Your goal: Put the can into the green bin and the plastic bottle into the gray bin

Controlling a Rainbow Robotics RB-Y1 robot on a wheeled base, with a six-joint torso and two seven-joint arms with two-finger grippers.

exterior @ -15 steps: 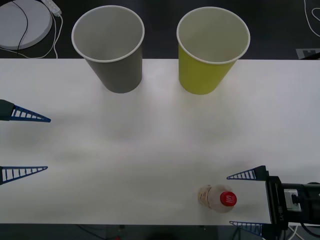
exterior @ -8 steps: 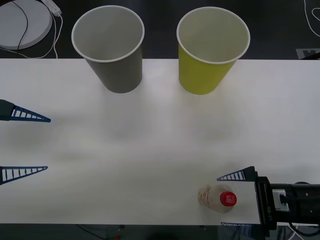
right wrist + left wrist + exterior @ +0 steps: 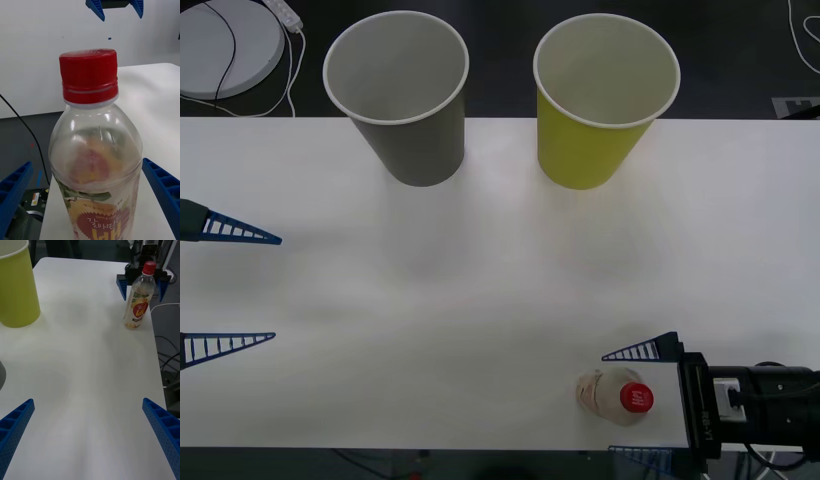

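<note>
At the left edge of the white table (image 3: 480, 280), the left gripper (image 3: 230, 290) hovers with its blue ribbed fingers spread wide apart, holding nothing. Along the far edge stands the large dark gray tapered paper bin (image 3: 402, 95), and to its right the large yellow-green tapered paper bin (image 3: 600, 100); both are upright, well apart from the small clear plastic bottle (image 3: 615, 396). The bottle stands upright near the table's front right edge, with a red screw cap (image 3: 89, 75). Its beige label (image 3: 101, 217) carries white and yellow Korean lettering, too cropped to read surely. The right gripper (image 3: 642, 402) has its open fingers flanking the bottle, one on each side, not yet touching it.
</note>
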